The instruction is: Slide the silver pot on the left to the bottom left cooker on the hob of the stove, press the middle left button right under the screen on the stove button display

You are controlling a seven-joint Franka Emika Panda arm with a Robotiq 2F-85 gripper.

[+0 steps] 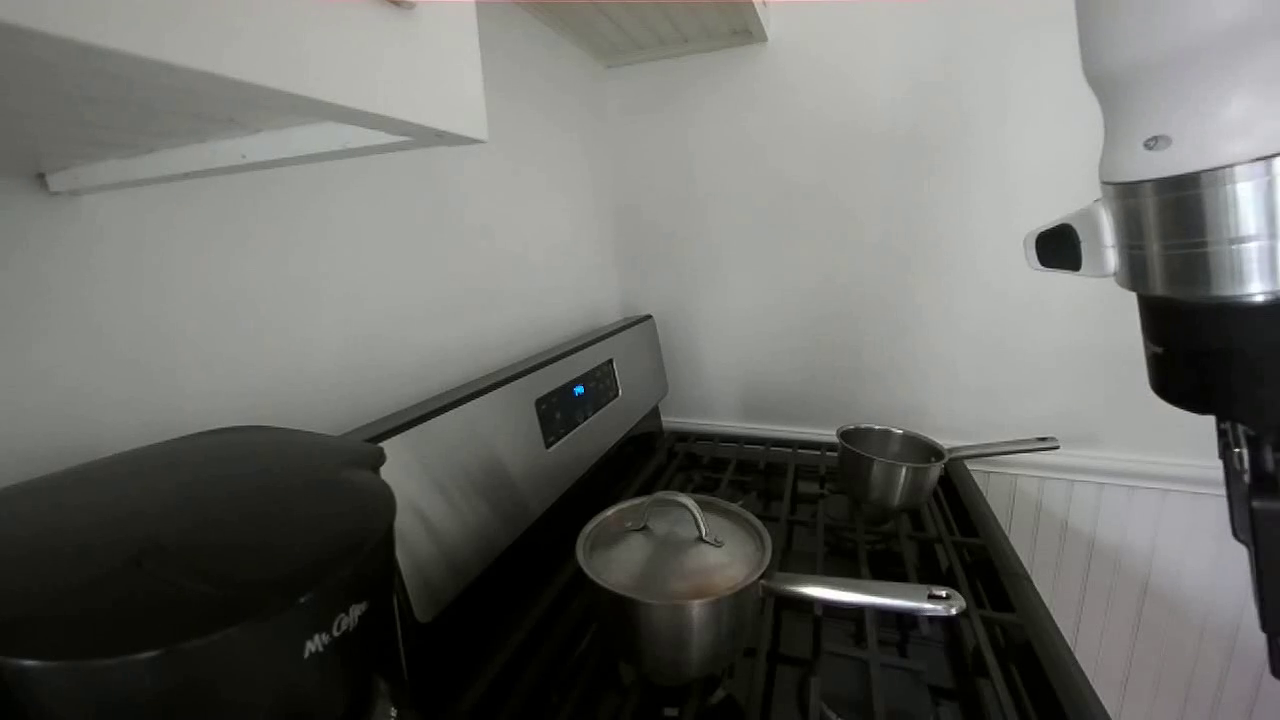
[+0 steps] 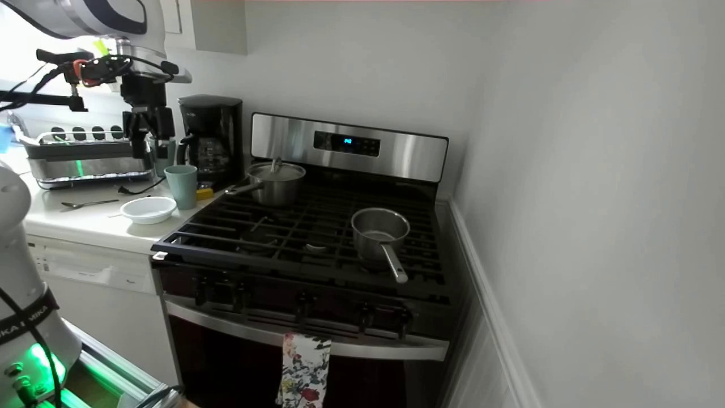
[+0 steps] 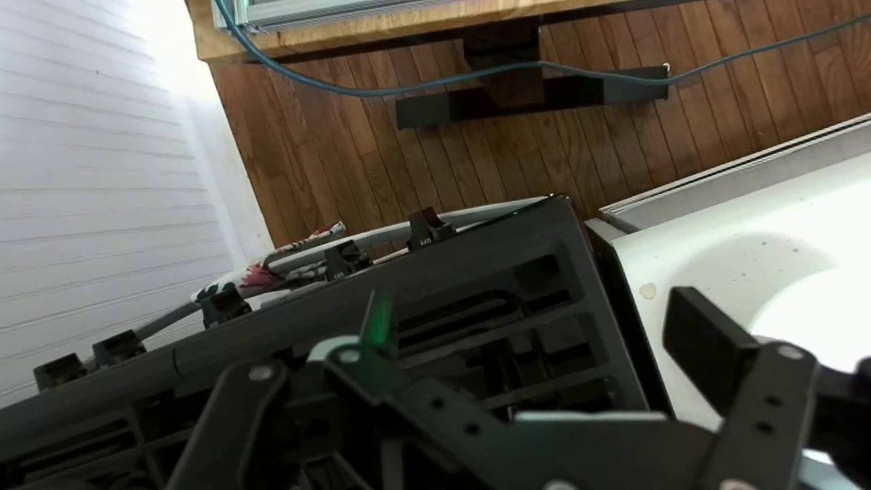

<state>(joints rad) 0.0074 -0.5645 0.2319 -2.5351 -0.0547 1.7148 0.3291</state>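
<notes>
- The claw (image 2: 150, 150) hangs released, its fingers (image 3: 708, 344) spread well apart with nothing between them; in an exterior view it sits at 10 o'clock from the grates (image 2: 294, 229).
- The silver pot (image 2: 277, 191) stands upright at the back left of those grates, lid (image 2: 276, 170) on, handle (image 2: 244, 188) pointing to 9 o'clock; the slide looks yet to be done.
- To do it well, head toward 4 o'clock, straddle the handle near the pot's body and clench firmly. The coffee maker (image 2: 215, 141) and green cup (image 2: 182, 190) look near that path, so give them room.
- Then drag toward 7 o'clock, slow and level, to the front left burner (image 2: 257, 238). Bars may snag the base (a slight lift could help), and the lid could rattle or shift.
- The screen (image 2: 347, 141) lies at 2 o'clock from the pot. Its buttons are too small to make out; one light fingertip, square on, should suit the press.
- The grates look black, gapped and dimly lit, with a lidless pot (image 2: 368, 245) standing at 4 o'clock from the silver one.
- On the pale counter (image 2: 85, 220) rest a white bowl (image 2: 148, 211) and a spoon (image 2: 90, 204); a floral towel (image 2: 305, 368) hangs at 6 o'clock from the grates.
- In the wrist view, wooden floor (image 3: 340, 160) lies toward 12 o'clock and white panelling (image 3: 102, 156) toward 10 o'clock.
</notes>
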